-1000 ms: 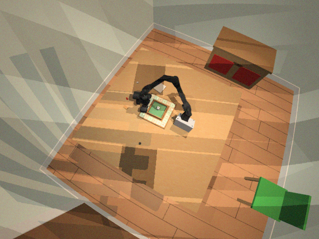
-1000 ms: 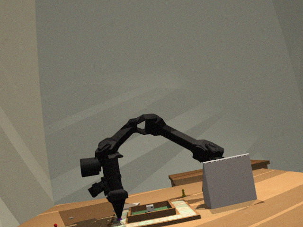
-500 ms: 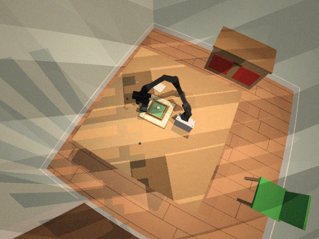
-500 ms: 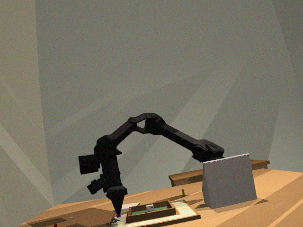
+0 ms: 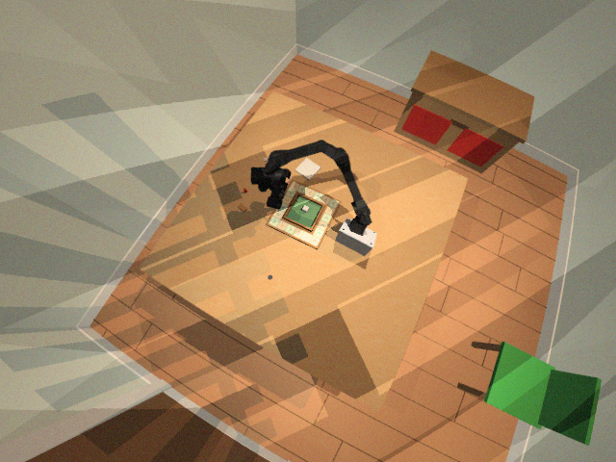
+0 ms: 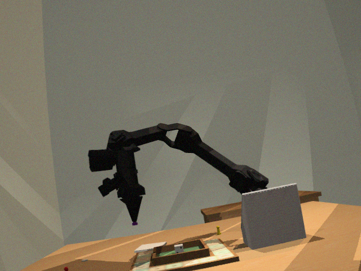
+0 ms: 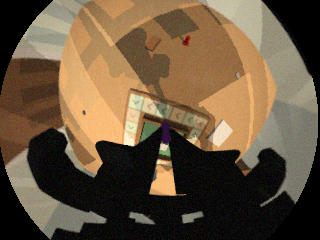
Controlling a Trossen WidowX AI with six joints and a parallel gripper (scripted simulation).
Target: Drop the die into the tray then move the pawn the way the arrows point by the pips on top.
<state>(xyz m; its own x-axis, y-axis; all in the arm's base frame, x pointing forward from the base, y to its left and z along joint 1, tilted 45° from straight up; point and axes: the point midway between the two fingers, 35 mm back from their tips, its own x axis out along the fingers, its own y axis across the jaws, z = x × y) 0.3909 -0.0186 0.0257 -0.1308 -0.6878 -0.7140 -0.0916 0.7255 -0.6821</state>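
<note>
My gripper is shut on the purple pawn, whose lower end sticks out below the fingertips. The pawn is in the air, well above the board, touching neither it nor the table. The white die rests inside the green-floored tray in the middle of the board. Its top pips are too small to read. Arrows show on the board's squares in the wrist view; the fingers hide part of the ring.
A white flat piece lies beside the board. Beyond are a red piece, a brown block and a small pale object. A yellow piece stands behind the board.
</note>
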